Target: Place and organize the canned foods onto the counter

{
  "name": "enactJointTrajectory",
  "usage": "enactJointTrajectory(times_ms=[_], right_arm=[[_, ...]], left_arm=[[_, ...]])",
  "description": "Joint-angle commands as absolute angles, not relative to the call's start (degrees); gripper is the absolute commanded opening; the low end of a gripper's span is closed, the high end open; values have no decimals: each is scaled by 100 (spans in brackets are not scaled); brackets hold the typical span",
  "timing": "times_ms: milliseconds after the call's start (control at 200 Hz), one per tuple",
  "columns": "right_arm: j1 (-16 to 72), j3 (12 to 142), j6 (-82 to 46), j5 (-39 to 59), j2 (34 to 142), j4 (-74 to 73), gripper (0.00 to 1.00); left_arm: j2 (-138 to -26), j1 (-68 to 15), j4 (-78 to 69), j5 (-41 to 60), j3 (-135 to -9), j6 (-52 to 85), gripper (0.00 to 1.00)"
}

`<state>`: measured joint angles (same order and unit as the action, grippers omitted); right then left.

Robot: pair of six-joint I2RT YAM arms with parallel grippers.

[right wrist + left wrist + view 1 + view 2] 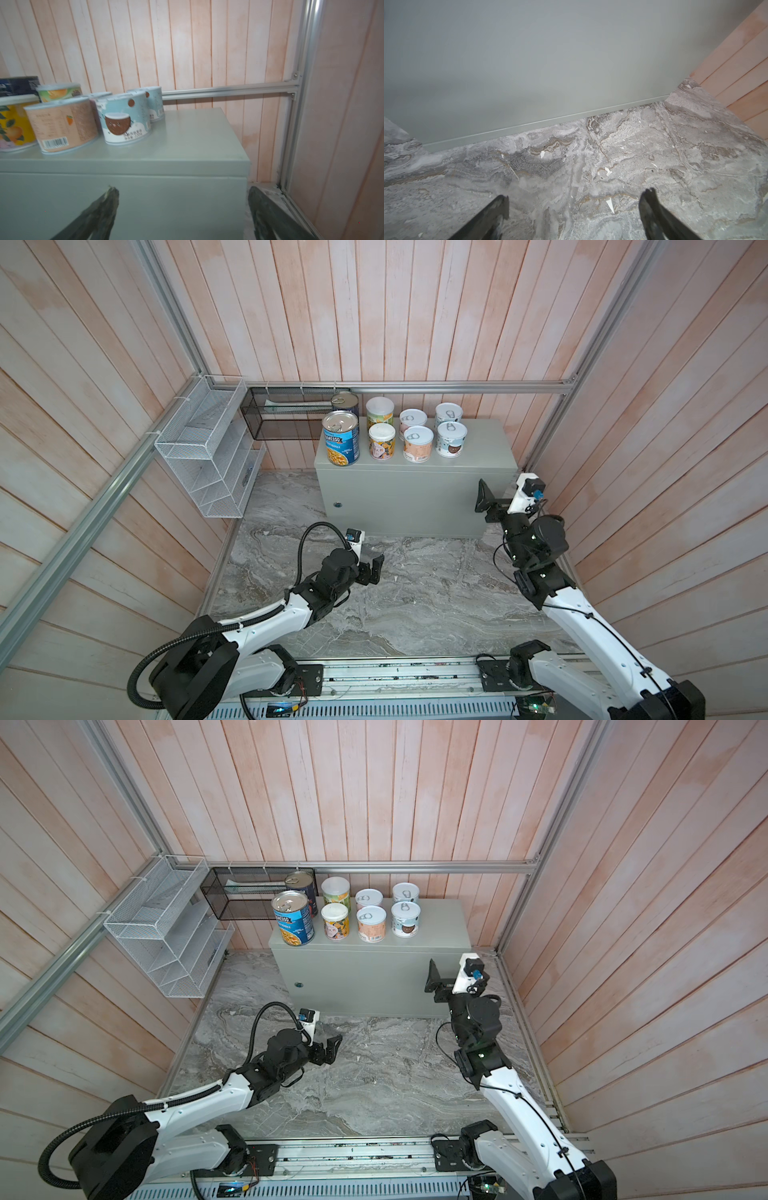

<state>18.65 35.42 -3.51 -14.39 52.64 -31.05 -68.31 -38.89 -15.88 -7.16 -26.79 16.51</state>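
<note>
Several canned foods stand upright in two rows on the left part of the grey-green counter [484,443] [440,923]. The blue Progresso can [340,438] [292,918] is at the front left corner, and a coconut-print can [451,438] [124,118] ends the front row. My right gripper [494,499] [182,190] is open and empty, level with the counter's front face near its right end and below its top. My left gripper [374,568] [575,195] is open and empty, low over the marble surface [612,166] in front of the counter.
A white wire rack [208,448] hangs on the left wall. A black mesh shelf [286,414] sits behind the counter's left end. The counter top's right part [197,133] is bare. An aluminium frame post [301,104] stands close on the right.
</note>
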Motion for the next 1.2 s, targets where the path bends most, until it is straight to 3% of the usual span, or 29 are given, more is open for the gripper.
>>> enactJointTrajectory(times_ms=[0, 160, 360, 495, 785, 935, 1095, 1145, 1195], right_arm=[[1748, 2678, -531, -2370, 5095, -3921, 98], [1545, 1647, -631, -3171, 5213, -4967, 98], [1149, 1441, -708, -3555, 6083, -5313, 97], [874, 1421, -403, -3626, 6928, -5931, 97], [308, 1635, -634, -3010, 8061, -6120, 96], [-53, 1863, -941, -2441, 8428, -5828, 97], [-17, 2038, -704, -2114, 8569, -5681, 98], [-14, 1950, -694, -2115, 8548, -5834, 98], [-12, 1891, -686, -2085, 8520, -5892, 98]], left_arm=[[-6655, -3703, -1837, -896, -2571, 1592, 100], [-6333, -3195, -1753, -1088, -2521, 1732, 100], [-6087, -2234, -1784, -1159, -2567, 1741, 100], [-6141, -2085, -1967, -1996, -2656, 1160, 100], [-7399, -1288, -3842, -2717, -2435, 475, 100], [-8262, -1002, -3834, -2960, -2956, -35, 100], [-8981, -510, -5091, -2202, -2570, 16, 100], [-8923, -426, -4374, -2051, -2822, 223, 100], [-8993, -393, -4566, -2045, -2804, 184, 100]])
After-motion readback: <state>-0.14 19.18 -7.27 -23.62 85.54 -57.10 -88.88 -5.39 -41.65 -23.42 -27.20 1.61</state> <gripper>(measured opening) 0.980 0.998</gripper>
